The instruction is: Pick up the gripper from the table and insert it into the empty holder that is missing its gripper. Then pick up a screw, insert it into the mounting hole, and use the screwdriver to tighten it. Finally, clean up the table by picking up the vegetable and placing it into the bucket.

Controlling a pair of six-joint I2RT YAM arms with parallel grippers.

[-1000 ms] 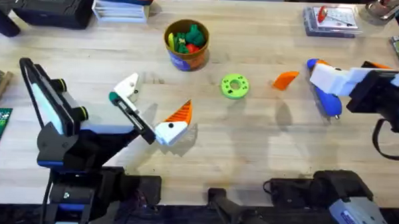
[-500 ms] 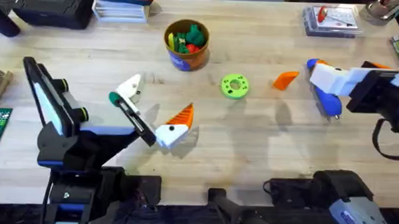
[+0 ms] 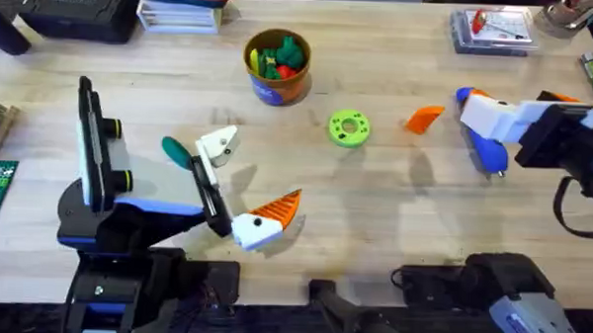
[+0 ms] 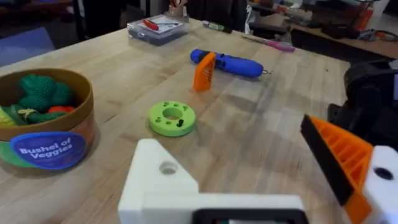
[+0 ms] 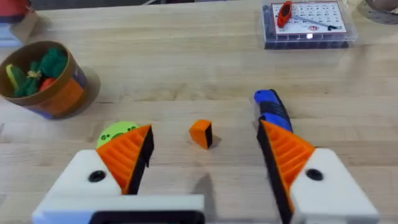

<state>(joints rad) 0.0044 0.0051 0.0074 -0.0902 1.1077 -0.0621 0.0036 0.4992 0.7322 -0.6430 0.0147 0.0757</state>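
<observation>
From overhead, the left gripper (image 3: 238,184) is hanging over the near-left part of the table (image 3: 393,229) with its two fingers spread wide and nothing between them; one finger is a bare white holder (image 3: 218,144), the other is carrying an orange ribbed pad (image 3: 280,209). The loose orange gripper (image 3: 424,117) is lying on the wood right of the lime green ring (image 3: 349,128), just beside the blue screwdriver (image 3: 483,143). The right gripper (image 3: 481,122) is hovering over the screwdriver, and from here I cannot tell how its fingers stand. The bucket (image 3: 276,66) is sitting farther back with toy vegetables inside. In the left wrist view, the holder (image 4: 163,177) is showing its empty mounting hole, while the orange gripper (image 4: 203,70) is standing on edge in front of the screwdriver (image 4: 227,63), beyond the ring (image 4: 171,117); the bucket (image 4: 43,124) is near. In the right wrist view, the right gripper (image 5: 205,158) is gaping open and empty, the orange gripper (image 5: 201,133) lying between its fingers' line, the screwdriver (image 5: 271,107) beside it, and a clear screw case (image 5: 308,23) is resting far back.
</observation>
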